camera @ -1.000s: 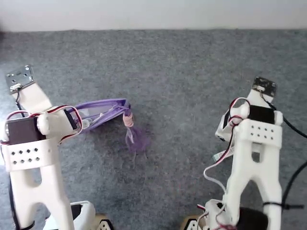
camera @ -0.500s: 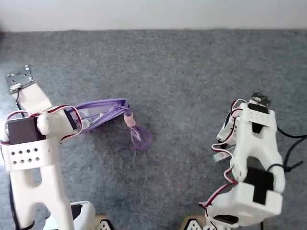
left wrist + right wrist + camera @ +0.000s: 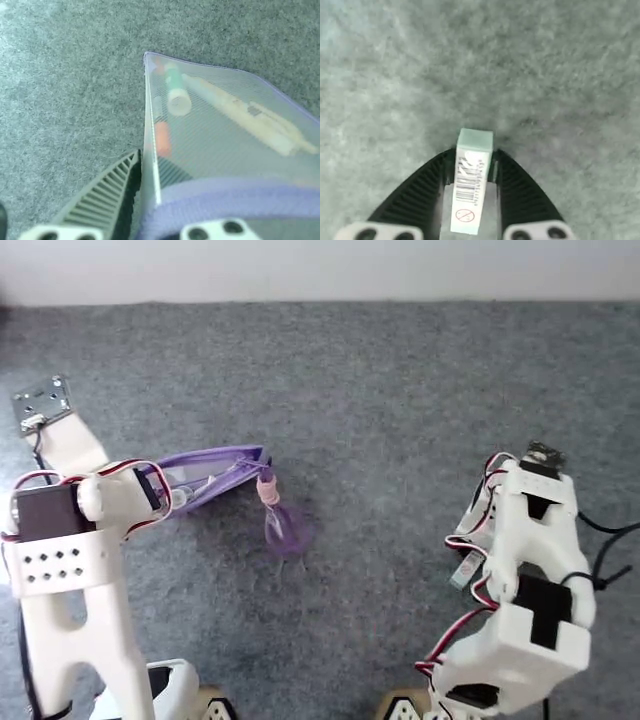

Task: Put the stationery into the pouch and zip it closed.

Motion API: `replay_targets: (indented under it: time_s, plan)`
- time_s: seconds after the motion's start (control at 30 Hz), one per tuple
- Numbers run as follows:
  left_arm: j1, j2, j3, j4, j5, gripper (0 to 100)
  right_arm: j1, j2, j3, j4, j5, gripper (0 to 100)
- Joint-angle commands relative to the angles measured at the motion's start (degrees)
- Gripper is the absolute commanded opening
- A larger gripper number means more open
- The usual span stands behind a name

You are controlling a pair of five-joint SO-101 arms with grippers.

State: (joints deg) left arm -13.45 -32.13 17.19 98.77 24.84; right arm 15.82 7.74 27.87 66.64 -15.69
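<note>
A translucent pouch (image 3: 215, 472) with purple trim hangs over the grey carpet at the left, and my left gripper (image 3: 150, 200) is shut on its edge. Through the mesh of the pouch (image 3: 225, 135) I see a long pale pen (image 3: 250, 115), a green-capped stick (image 3: 176, 92) and an orange piece (image 3: 162, 137). A pink zipper pull with a purple loop (image 3: 284, 531) trails from the pouch's right end. My right gripper (image 3: 470, 156) is shut on a small pale green eraser (image 3: 471, 175) with a label, down at the carpet. That eraser (image 3: 461, 571) shows beside the folded right arm.
Grey carpet (image 3: 380, 390) covers the whole table, with a white wall strip along the far edge. The left arm's white body (image 3: 70, 570) stands over the front left, the right arm's body (image 3: 530, 600) over the front right.
The right arm has folded back toward the front edge, and the eraser beside it has turned. The purple loop on the zipper pull shifted slightly. The left arm stayed still.
</note>
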Motion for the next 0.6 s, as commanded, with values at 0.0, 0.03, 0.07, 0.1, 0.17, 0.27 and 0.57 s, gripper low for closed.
replay_targets:
  time_s: [0.0, 0.03, 0.07, 0.1, 0.17, 0.27, 0.57]
  plan:
    - [-0.35, 1.14, 0.22, 0.09, 1.14, 1, -0.48, -7.96, -0.44, 4.79, -0.26, 0.9]
    - [-0.35, 1.14, 0.22, 0.09, 1.14, 1, -0.92, -10.77, -0.79, 6.29, -0.26, 0.8]
    - [-0.35, 1.14, 0.22, 0.09, 1.14, 1, -1.89, -13.67, -1.32, 8.04, -0.18, 0.8]
    - [-0.35, 1.14, 0.22, 0.09, 1.14, 1, -3.03, -16.75, -1.58, 9.80, 0.44, 0.8]
    - [-0.35, 1.14, 0.22, 0.18, 1.14, 1, -6.73, -22.37, -1.58, 12.62, 2.90, 0.8]
    - [-0.26, 1.14, 0.22, 0.09, 1.14, 1, -13.58, -30.46, -1.76, 16.04, 3.78, 0.8]
    - [-0.35, 1.05, 0.13, 0.26, 1.14, 1, -38.73, -57.89, -3.16, 10.51, 3.78, 0.8]
